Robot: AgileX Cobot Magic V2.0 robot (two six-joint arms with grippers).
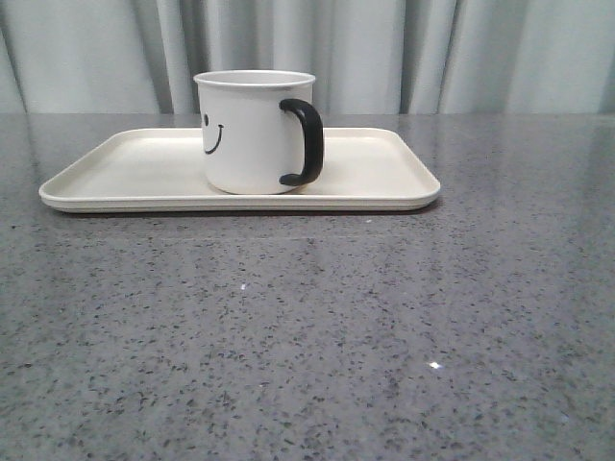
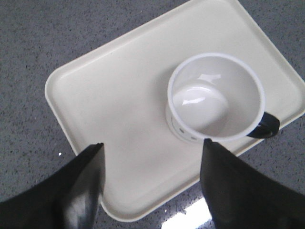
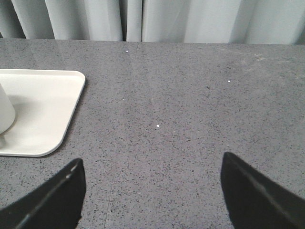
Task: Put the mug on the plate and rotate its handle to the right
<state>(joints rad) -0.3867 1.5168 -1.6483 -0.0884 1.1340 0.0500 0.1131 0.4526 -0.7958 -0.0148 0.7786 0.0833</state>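
Observation:
The white mug (image 1: 252,134) with a black smiley face stands upright on the cream plate (image 1: 125,163), near its middle. Its black handle (image 1: 306,142) points to the right in the front view. In the left wrist view the mug (image 2: 215,98) is seen from above, empty, on the plate (image 2: 119,95), handle (image 2: 267,127) at its side. My left gripper (image 2: 152,164) is open and empty above the plate, apart from the mug. My right gripper (image 3: 152,179) is open and empty over bare table, to the right of the plate (image 3: 43,105). Neither gripper shows in the front view.
The grey speckled table (image 1: 317,327) stretches in front of and around the plate. Pale curtains (image 1: 384,48) hang behind the table's far edge.

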